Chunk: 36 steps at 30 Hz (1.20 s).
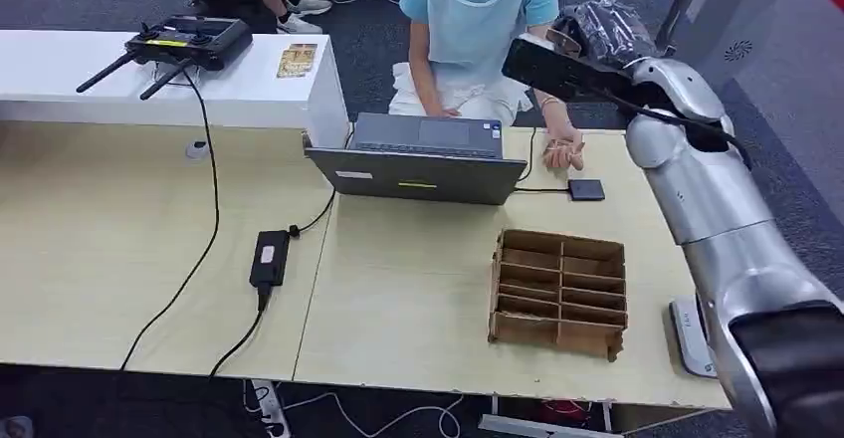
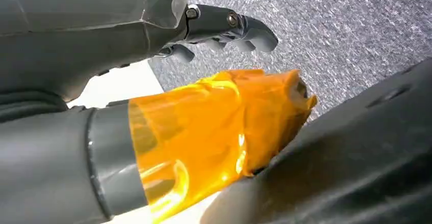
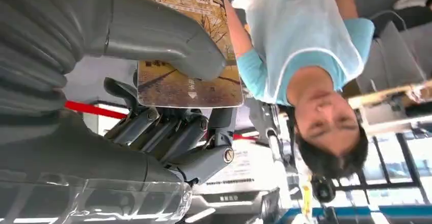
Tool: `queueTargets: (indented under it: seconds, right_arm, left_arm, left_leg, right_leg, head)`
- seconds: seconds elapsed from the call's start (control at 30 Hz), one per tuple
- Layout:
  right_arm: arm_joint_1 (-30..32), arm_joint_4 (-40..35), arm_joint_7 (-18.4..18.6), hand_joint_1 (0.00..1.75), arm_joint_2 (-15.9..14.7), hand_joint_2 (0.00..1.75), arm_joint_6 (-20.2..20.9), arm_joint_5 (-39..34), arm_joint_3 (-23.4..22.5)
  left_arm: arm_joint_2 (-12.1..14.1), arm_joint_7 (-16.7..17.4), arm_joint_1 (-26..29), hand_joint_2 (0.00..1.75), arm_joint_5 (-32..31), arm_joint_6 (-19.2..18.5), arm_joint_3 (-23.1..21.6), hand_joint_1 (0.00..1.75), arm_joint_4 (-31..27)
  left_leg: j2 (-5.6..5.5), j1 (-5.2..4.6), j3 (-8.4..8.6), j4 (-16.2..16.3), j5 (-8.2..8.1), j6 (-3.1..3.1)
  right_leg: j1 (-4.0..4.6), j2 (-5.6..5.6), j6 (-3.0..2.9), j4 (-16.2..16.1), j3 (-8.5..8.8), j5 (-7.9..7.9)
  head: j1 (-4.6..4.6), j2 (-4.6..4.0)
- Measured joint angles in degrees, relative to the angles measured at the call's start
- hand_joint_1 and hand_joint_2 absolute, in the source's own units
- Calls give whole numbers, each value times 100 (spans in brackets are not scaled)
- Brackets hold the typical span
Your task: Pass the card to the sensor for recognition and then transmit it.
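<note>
Right hand (image 3: 168, 107) raised above the far right of the tabletop (image 1: 398, 289), clamped on the card (image 3: 191, 56): in the right wrist view the thick grey thumb presses one printed face of the card while the darker fingers (image 3: 168, 132) curl against its other side. Card — a brownish printed rectangle with lettering and a tree scene — is held up in the air toward the seated person (image 1: 478, 20) in a light blue top. In the head view the right hand (image 1: 597, 35) appears as a dark wrapped shape at the end of the silver arm, with a dark flat part projecting from it over the person's forearm; the card itself cannot be made out there.

Person's hand (image 1: 563, 149) rests on the tabletop just beside a small black sensor (image 1: 586, 189), which is wired toward the open laptop (image 1: 423, 159). Cardboard divider tray (image 1: 559, 294) lies near the front right of the tabletop, well apart from the sensor.

Left hand (image 2: 224, 30) — seen in the left wrist view over grey carpet, fingers loosely curled and apart, holding nothing; its thumb is wrapped in amber tape (image 2: 214, 127).

Remote controller (image 1: 189, 45) with antennas sits on the white counter (image 1: 100, 80) at far left, a second card-like item (image 1: 297, 60) near it.
</note>
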Motion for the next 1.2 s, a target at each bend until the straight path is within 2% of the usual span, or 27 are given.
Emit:
queueTargets:
  seconds: [0.13,0.37,0.83,0.87,0.9,0.93,1.2]
  right_arm:
    - [-168,569,94,175,225,175,-48,48,30]
    - [-389,1154,223,175,422,175,-135,57,68]
    - [-659,1879,592,173,601,175,-317,293,-22]
    - [-661,1908,601,164,607,175,-323,308,-31]
    - [-660,1927,608,72,610,175,-330,334,-37]
    - [-661,1947,610,19,612,175,-337,367,-42]
    - [-669,2050,616,19,651,175,-356,463,-63]
  left_arm:
    - [37,0,0,0,-63,-2,0,0,-31]
    - [72,-15,0,0,-118,-7,0,0,-70]
    - [114,-15,1,0,-181,-18,0,0,-90]
    - [114,-15,1,0,-179,-18,0,0,-90]
    - [114,-15,1,0,-179,-17,0,0,-92]
    - [114,-15,2,0,-179,-15,0,0,-90]
    - [114,-15,1,0,-179,0,0,0,-92]
  left_leg:
    - [-1,0,0,0,0,0]
    - [-1,0,0,0,0,0]
    - [-1,0,1,1,0,0]
    - [-1,0,1,1,0,0]
    - [-1,0,1,1,0,0]
    - [-1,0,1,1,0,0]
    - [-1,0,1,1,0,0]
  right_leg:
    - [0,-1,0,0,0,0]
    - [0,-1,0,0,-1,0]
    - [0,0,1,0,-1,1]
    - [0,0,1,0,-1,1]
    - [0,0,1,0,-1,1]
    - [0,0,1,0,-1,1]
    - [0,0,1,-1,-1,1]
  head:
    - [-2,0]
    - [-2,-2]
    - [-2,-2]
    - [-2,0]
    - [-2,0]
    - [-2,-2]
    - [-2,0]
